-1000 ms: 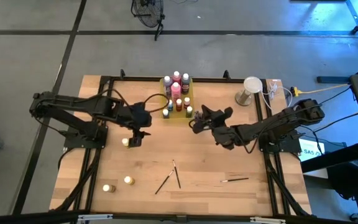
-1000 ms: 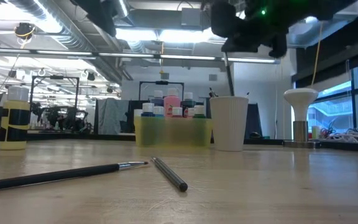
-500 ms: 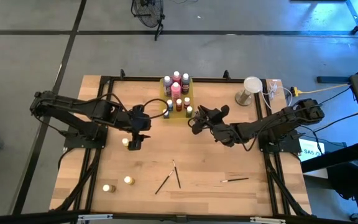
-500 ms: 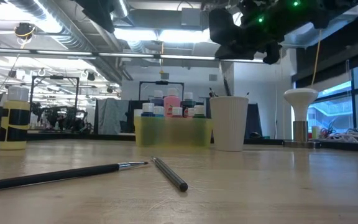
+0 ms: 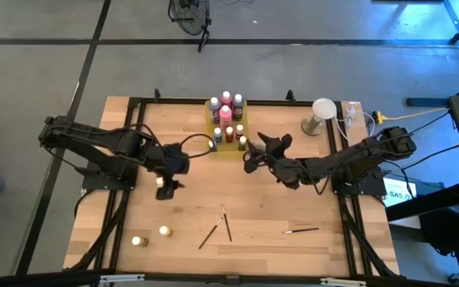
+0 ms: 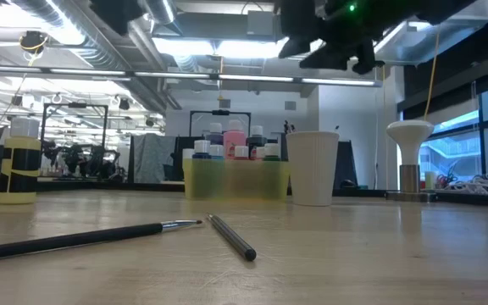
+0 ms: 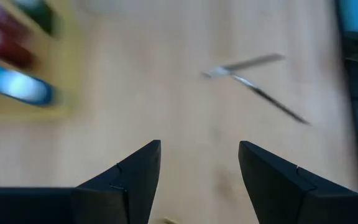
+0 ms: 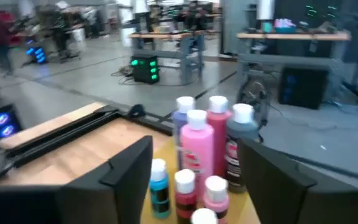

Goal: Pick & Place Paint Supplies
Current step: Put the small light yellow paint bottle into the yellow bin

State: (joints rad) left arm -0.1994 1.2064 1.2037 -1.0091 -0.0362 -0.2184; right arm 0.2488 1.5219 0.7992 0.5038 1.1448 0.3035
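My right gripper (image 5: 251,156) hangs open above the small grey cup (image 6: 312,167), just right of the yellow tray (image 5: 227,147) of paint bottles. In the right wrist view (image 8: 194,165) the pink bottle (image 8: 197,146) and its neighbours show between the spread fingers. Brush tips (image 6: 287,127) stick up out of the cup. My left gripper (image 5: 168,178) is open over a yellow bottle (image 5: 162,182) that stands on the table. Nothing lies between its fingers (image 7: 199,163).
Two more bottles (image 5: 139,240) (image 5: 164,231) stand near the front left. Two crossed brushes (image 5: 218,226) and a single one (image 5: 301,230) lie near the front edge. A white lamp-like stand (image 5: 321,112) and cables sit at the far right corner.
My right gripper has opened above the cup. The thin dark brush that hung below it over the cup no longer shows there. My left gripper has shifted slightly toward the table's left edge, still open.
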